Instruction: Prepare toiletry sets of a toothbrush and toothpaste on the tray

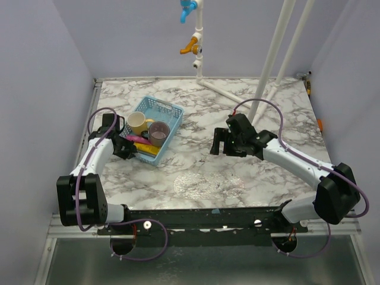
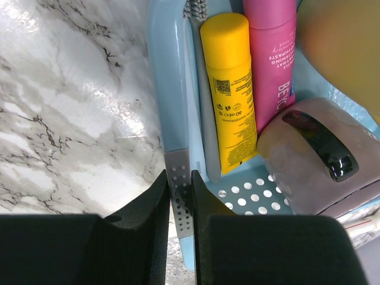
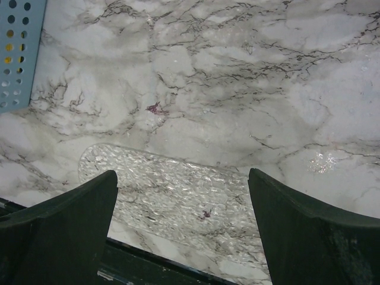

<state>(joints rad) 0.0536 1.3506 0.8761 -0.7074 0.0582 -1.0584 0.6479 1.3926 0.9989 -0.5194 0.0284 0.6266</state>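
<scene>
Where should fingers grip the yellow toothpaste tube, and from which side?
Likely from above, across its width near the cap end. The yellow tube lies flat in the basket, its other end by the mauve mug, the pink tube alongside, so side approaches look blocked.

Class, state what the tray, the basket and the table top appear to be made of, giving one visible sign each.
The tray: likely clear plastic, glossy and pebbled; marble veining shows through. The basket: seemingly moulded light-blue plastic, smooth, with holes. The table top: marble-patterned, glossy; stone or laminate cannot be told.
</scene>
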